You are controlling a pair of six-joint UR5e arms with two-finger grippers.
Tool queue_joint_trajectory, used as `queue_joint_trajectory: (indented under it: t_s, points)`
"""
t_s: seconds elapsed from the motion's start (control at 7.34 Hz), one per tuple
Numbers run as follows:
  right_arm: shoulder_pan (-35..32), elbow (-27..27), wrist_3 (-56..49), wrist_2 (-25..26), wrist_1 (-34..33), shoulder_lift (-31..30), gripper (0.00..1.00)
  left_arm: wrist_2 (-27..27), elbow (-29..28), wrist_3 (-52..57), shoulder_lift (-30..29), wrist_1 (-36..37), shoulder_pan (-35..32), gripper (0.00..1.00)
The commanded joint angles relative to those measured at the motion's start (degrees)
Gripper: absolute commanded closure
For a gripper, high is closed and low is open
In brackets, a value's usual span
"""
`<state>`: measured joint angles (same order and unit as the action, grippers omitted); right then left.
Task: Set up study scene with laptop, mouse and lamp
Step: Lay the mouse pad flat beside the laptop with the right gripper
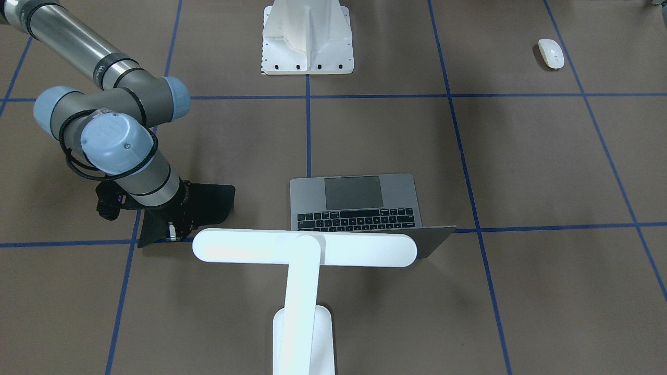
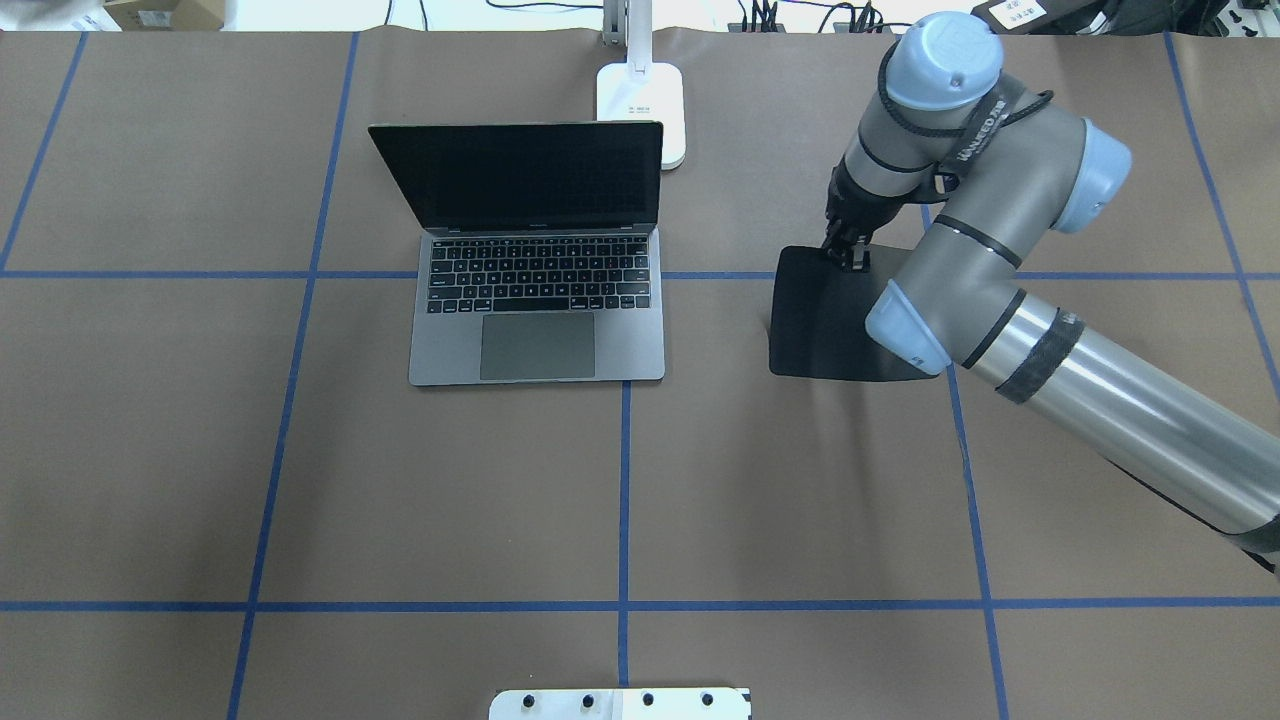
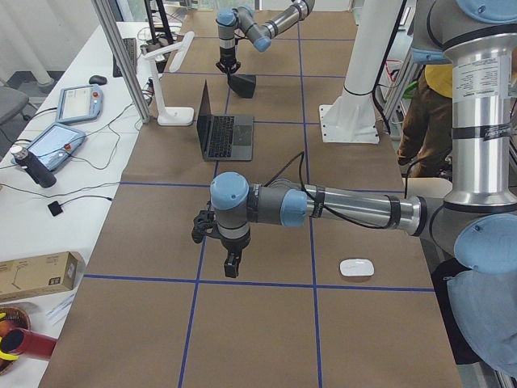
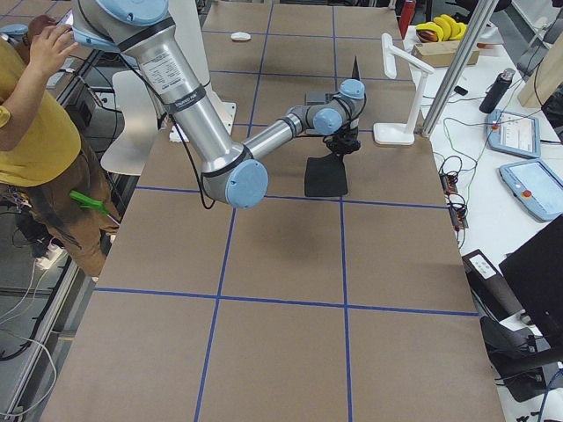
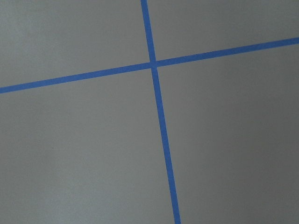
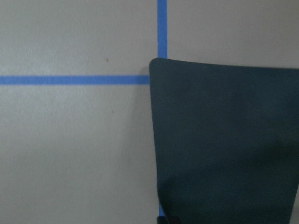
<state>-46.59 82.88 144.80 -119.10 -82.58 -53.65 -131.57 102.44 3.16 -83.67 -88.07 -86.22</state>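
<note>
The right gripper (image 2: 848, 258) pinches the far edge of the mat (image 2: 820, 320), so I judge the mat-laying step is in hand. The open laptop (image 2: 537, 300) sits well to this gripper's left, with the lamp (image 1: 305, 247) behind it. The next move calls for laying the mat flat and letting go. The left gripper (image 3: 232, 263) is spread wide open. The mouse (image 3: 356, 267) lies near it, on the robot's side.

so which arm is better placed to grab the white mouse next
Left. The small white glossy mouse lies on the robot's left side, near the left hand; the right hand is far off at the flat black mat.
</note>
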Motion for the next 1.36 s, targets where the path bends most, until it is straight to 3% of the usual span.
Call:
queue_joint_trajectory:
  t_s: [0.0,0.54,0.68,0.82,1.23]
  points:
    - [3.50,-0.18,4.86,2.90,0.14,2.67,1.00,0.00,-0.05,0.00,0.00,0.00,0.00,0.00]
    - [5.01,-2.11,9.27,5.36,3.91,3.91,1.00,0.00,-0.05,0.00,0.00,0.00,0.00,0.00]
    - [5.01,-2.20,9.19,5.63,4.35,3.56,0.76,0.00,-0.05,0.00,0.00,0.00,0.00,0.00]
    - [5.10,-1.85,8.49,5.55,4.44,3.30,0.01,0.00,-0.22,0.00,0.00,0.00,0.00,0.00]
    - [4.75,3.49,6.65,6.51,4.71,1.90,0.00,0.00,-0.14,-0.09,-0.09,0.00,0.00,0.00]
